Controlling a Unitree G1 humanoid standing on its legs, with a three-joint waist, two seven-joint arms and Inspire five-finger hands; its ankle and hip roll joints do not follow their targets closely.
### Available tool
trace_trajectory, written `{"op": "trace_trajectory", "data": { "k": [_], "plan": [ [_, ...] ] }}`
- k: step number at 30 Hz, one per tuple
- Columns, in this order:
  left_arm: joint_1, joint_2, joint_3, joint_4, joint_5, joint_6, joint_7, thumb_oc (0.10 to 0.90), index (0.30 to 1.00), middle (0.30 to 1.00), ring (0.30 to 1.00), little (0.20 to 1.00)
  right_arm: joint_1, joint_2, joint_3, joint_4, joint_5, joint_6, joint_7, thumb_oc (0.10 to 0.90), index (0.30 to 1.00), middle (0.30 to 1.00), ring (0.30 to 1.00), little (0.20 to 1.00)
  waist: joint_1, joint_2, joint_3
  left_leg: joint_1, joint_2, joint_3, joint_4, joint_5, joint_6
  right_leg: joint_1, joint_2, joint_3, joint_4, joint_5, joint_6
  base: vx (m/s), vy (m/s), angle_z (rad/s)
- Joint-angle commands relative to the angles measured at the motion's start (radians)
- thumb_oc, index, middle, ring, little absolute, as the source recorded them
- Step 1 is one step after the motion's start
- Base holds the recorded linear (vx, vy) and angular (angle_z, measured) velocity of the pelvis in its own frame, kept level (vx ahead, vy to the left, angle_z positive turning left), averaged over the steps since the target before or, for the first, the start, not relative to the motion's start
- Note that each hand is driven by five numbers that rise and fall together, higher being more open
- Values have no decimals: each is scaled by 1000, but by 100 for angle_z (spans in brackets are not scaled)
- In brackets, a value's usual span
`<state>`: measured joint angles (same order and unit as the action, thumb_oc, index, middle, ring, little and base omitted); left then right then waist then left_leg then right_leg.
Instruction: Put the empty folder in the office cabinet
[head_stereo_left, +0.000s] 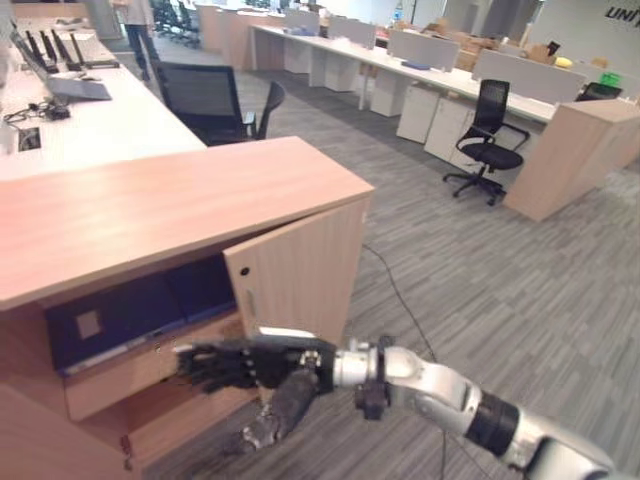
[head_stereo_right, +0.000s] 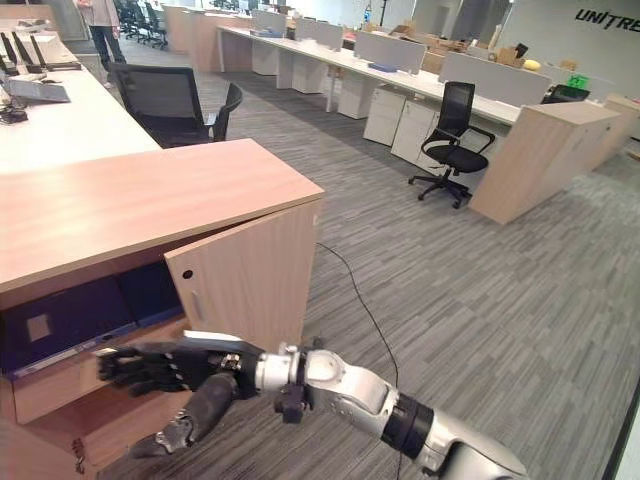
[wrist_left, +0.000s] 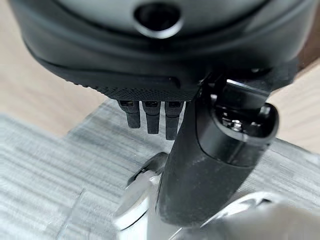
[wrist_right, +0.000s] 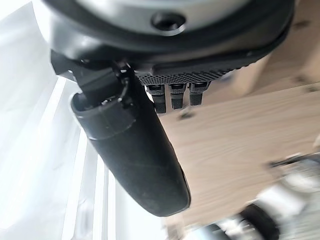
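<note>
A dark blue folder (head_stereo_left: 130, 310) with a small beige label lies flat on the upper shelf inside the wooden office cabinet (head_stereo_left: 150, 205). The cabinet door (head_stereo_left: 300, 280) stands partly open. My right hand (head_stereo_left: 235, 365) reaches in from the lower right to the cabinet's opening, just below the folder's shelf. Its fingers are straight, its thumb points down, and it holds nothing. In the right eye view the same hand (head_stereo_right: 165, 368) sits in front of the shelf edge. My left hand (wrist_left: 210, 165) hangs over the carpet with relaxed fingers and holds nothing.
A black mesh chair (head_stereo_left: 205, 100) stands behind the cabinet beside a long white desk (head_stereo_left: 90, 120). Another office chair (head_stereo_left: 488, 135) and a wooden counter (head_stereo_left: 575, 150) stand at the far right. A person (head_stereo_left: 138, 30) walks at the back. Grey carpet (head_stereo_left: 480, 290) spreads to the right.
</note>
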<state>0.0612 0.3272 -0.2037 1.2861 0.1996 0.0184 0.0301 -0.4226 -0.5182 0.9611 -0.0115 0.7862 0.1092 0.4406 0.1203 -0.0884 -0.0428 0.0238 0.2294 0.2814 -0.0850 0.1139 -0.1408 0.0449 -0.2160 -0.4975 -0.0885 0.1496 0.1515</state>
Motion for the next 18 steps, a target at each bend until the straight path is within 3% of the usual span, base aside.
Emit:
{"op": "trace_trajectory", "data": {
  "k": [1, 4, 5, 6, 7, 8, 10, 11, 12, 13, 14, 15, 16, 17, 18],
  "plan": [
    [-116, -6, 1, 39, -45, -39, -21, 800, 900, 900, 900, 900, -42, -56, -53, -29, -76, -46, 43, 800, 900, 900, 900, 900, 22, -14, 88, 44, 48, -37, 14, -49, -44, -2, 79, 27, 20, -127, -27, -21, -144, 22],
    [-111, -1, 30, 25, -85, -39, -23, 800, 900, 900, 900, 900, 49, -90, -95, 144, -246, -58, 13, 800, 900, 900, 900, 900, 58, -10, 143, -16, 77, -78, 30, 0, -58, -17, 98, -16, 18, -138, -36, -101, -141, 23],
    [-111, 0, 29, 25, -86, -39, -23, 800, 900, 900, 900, 900, 50, -88, -96, 148, -248, -60, 14, 800, 900, 900, 900, 900, 56, -10, 141, -19, 78, -82, 31, 0, -59, -18, 99, -19, 18, -139, -37, -228, -127, 36],
    [-125, -8, 28, 15, -126, -43, -13, 800, 900, 900, 900, 900, 98, -61, -117, 258, -271, -60, -5, 800, 900, 900, 900, 900, 91, -8, 181, -102, 89, -139, 51, 71, -81, -34, 105, -62, 14, -149, -39, -223, -82, 45],
    [-136, -15, 22, 15, -143, -47, -11, 800, 900, 900, 900, 900, 125, -30, -140, 355, -275, -67, -29, 800, 900, 900, 900, 900, 104, -11, 192, -144, 86, -173, 55, 105, -89, -44, 102, -89, 14, -147, -38, -262, -121, 71],
    [-142, -25, 14, 17, -150, -47, -9, 800, 900, 900, 900, 900, 146, 7, -147, 448, -305, -61, -45, 800, 900, 900, 900, 900, 126, -16, 199, -158, 76, -192, 51, 106, -88, -49, 95, -119, 15, -144, -40, -42, -143, 71],
    [-145, -28, 9, 18, -155, -47, -3, 800, 900, 900, 900, 900, 169, 36, -160, 516, -336, -63, -62, 800, 900, 900, 900, 900, 131, -26, 194, -150, 70, -199, 46, 72, -87, -41, 99, -131, 11, -165, -35, 18, -135, 87],
    [-147, -30, 10, 19, -163, -44, 1, 800, 900, 900, 900, 900, 191, 53, -167, 578, -365, -58, -79, 800, 900, 900, 900, 900, 134, -30, 193, -147, 60, -184, 65, 49, -71, -43, 96, -158, 12, -164, -40, -148, -83, 95],
    [-148, -32, 18, 20, -177, -40, 9, 800, 900, 900, 900, 900, 226, 74, -186, 650, -389, -41, -94, 800, 900, 900, 900, 900, 122, -30, 188, -130, 35, -115, 109, -17, -43, -54, 86, -195, 14, -163, -53, -150, -75, 98],
    [-147, -31, 17, 20, -177, -40, 9, 800, 900, 900, 900, 900, 227, 77, -186, 654, -391, -44, -94, 800, 900, 900, 900, 900, 122, -31, 187, -133, 35, -115, 116, -23, -41, -53, 84, -195, 15, -164, -52, -164, -39, 150],
    [-146, -29, 22, 26, -180, -37, 12, 800, 900, 900, 900, 900, 240, 99, -209, 723, -397, -43, -115, 800, 900, 900, 900, 900, 111, -28, 181, -118, 20, -65, 139, -65, -26, -60, 79, -213, 18, -163, -61, -137, -9, 225],
    [-136, -36, 23, 45, -166, -31, 14, 800, 900, 900, 900, 900, 280, 144, -285, 827, -409, -34, -147, 800, 900, 900, 900, 900, 82, -15, 165, -70, 1, 31, 155, -113, -6, -65, 64, -262, 23, -167, -79, -137, -10, 186],
    [-135, -36, 21, 45, -165, -31, 15, 800, 900, 900, 900, 900, 281, 148, -287, 832, -411, -37, -148, 800, 900, 900, 900, 900, 82, -15, 164, -68, 0, 30, 154, -115, -5, -63, 63, -264, 23, -168, -78, -167, 54, 133],
    [-97, -39, 32, 65, -148, -31, 4, 800, 900, 900, 900, 900, 315, 181, -409, 943, -375, -28, -193, 800, 900, 900, 900, 900, 63, 11, 146, -24, -18, 97, 139, -133, 0, -56, 38, -338, 31, -165, -91, -75, 128, 73],
    [-106, -60, 21, 65, -147, -19, 15, 800, 900, 900, 900, 900, 331, 211, -443, 1002, -371, -25, -200, 800, 900, 900, 900, 900, 42, 28, 128, -7, -21, 115, 119, -123, 1, -50, 25, -368, 40, -162, -93, -57, 193, 140]
  ]
}}
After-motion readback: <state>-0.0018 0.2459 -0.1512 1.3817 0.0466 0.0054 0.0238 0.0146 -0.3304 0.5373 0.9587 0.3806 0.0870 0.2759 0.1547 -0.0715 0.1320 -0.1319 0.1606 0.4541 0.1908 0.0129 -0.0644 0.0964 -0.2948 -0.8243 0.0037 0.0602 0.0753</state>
